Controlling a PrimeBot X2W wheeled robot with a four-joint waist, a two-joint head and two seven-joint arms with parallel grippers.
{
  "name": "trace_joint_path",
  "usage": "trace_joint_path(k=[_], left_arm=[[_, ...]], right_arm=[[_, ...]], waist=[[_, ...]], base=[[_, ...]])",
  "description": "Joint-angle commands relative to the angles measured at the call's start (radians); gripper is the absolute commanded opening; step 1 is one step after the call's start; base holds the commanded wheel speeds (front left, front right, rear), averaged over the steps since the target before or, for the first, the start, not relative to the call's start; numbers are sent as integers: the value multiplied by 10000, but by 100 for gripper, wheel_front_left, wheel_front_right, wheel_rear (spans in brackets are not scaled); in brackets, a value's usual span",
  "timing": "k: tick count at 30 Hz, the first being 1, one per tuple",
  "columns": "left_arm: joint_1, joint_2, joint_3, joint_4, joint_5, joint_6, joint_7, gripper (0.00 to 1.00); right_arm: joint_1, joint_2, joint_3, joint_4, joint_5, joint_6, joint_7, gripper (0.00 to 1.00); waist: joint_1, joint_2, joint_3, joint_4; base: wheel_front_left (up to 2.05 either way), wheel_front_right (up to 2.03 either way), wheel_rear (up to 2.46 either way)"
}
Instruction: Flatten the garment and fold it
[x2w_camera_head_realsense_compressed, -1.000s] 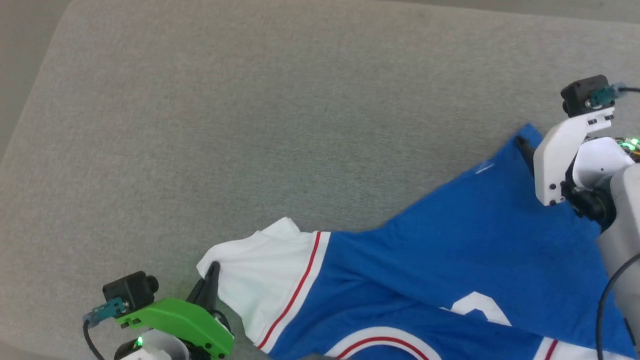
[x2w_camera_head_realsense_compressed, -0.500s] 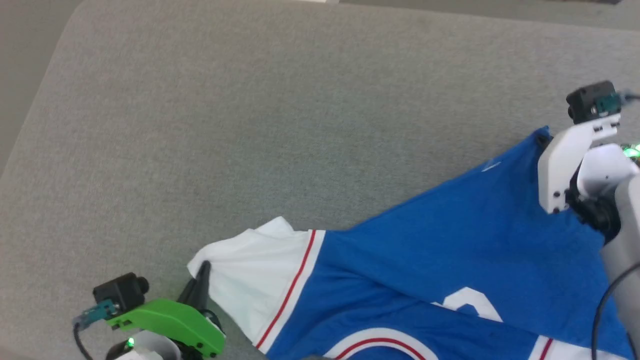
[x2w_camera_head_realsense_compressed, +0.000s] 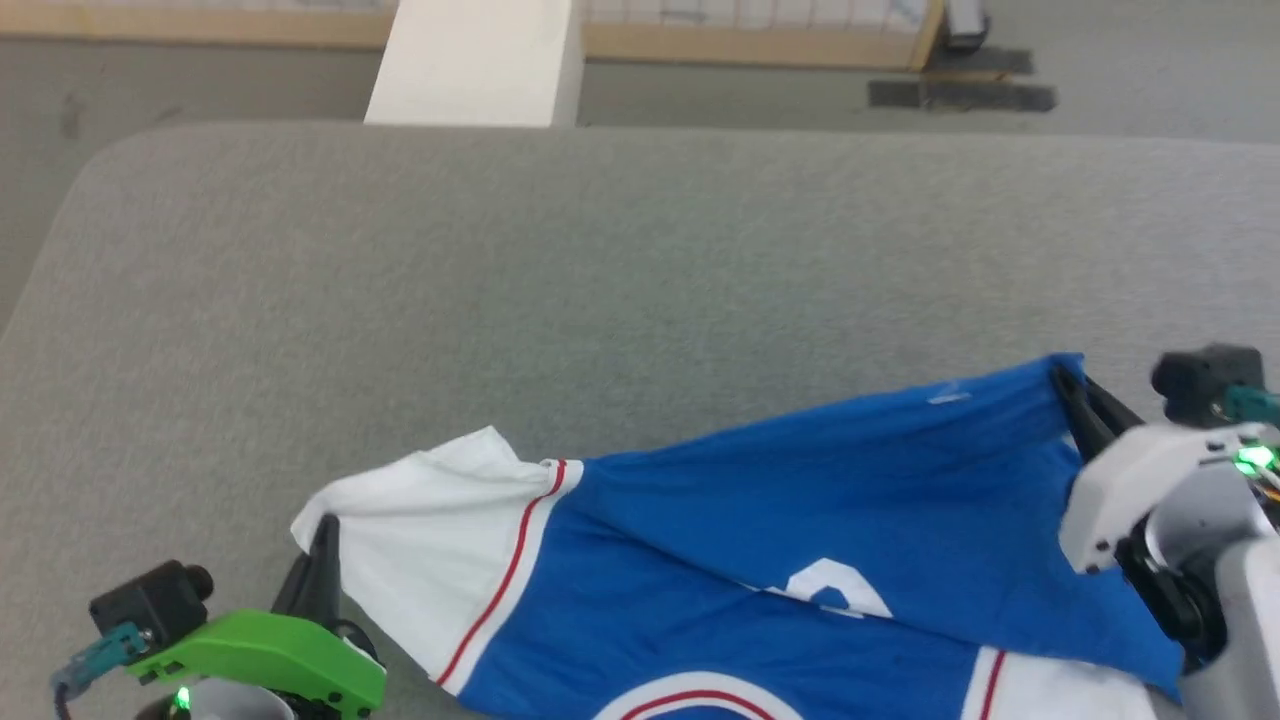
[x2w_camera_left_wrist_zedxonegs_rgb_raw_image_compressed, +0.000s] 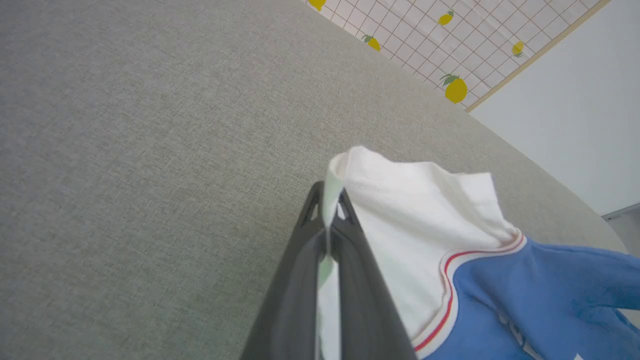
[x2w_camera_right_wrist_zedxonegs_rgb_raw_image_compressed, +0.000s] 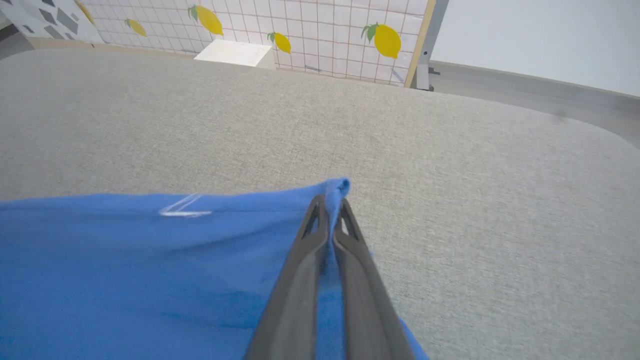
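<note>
The garment (x2w_camera_head_realsense_compressed: 800, 520) is showing as soft, matt knit cloth, its blue body creasing loosely. Its white sleeve (x2w_camera_left_wrist_zedxonegs_rgb_raw_image_compressed: 415, 225) is looking equally soft, edged with thin red stripes. The surface (x2w_camera_head_realsense_compressed: 600, 280) is looking like coarse grey woven fabric, matt and finely grained. The fingers of the left end effector (x2w_camera_left_wrist_zedxonegs_rgb_raw_image_compressed: 328, 197) and the right end effector (x2w_camera_right_wrist_zedxonegs_rgb_raw_image_compressed: 330, 207) are appearing as dark, matt, smooth plastic. The left wrist's green cover (x2w_camera_head_realsense_compressed: 270, 655) is gleaming faintly as smooth moulded plastic, and the right wrist's white cover (x2w_camera_head_realsense_compressed: 1130, 480) is looking much the same. Behind, a lemon-printed tiled panel (x2w_camera_right_wrist_zedxonegs_rgb_raw_image_compressed: 325, 30) is looking smooth, bordered by pale wood trim (x2w_camera_head_realsense_compressed: 750, 45).
</note>
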Motion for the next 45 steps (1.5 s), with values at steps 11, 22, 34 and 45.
trace_joint_path(k=[11, 22, 34, 45], left_arm=[[-2764, 992, -120, -876, -519, -708, 1406, 0], [-8105, 1332, -159, -123, -211, -352, 2493, 0], [-15051, 1041, -84, 2544, 1309, 232, 867, 0], [-18057, 742, 33, 4407, 1394, -661, -1247, 0]], right_arm=[[-255, -825, -449, -2301, -87, -15, 1118, 0], [-4286, -2277, 1131, -2589, 41, -15, 2652, 0], [-9901, -2013, 1825, -590, -717, -15, 2263, 0], [-11740, -1077, 1582, 663, -2605, -15, 20, 0]], waist=[[0, 0, -592, -1061], [0, 0, 1071, -1496], [0, 0, 3827, -1751], [0, 0, 4428, -1537]], base=[[0, 0, 0], [0, 0, 0], [0, 0, 0], [0, 0, 0]])
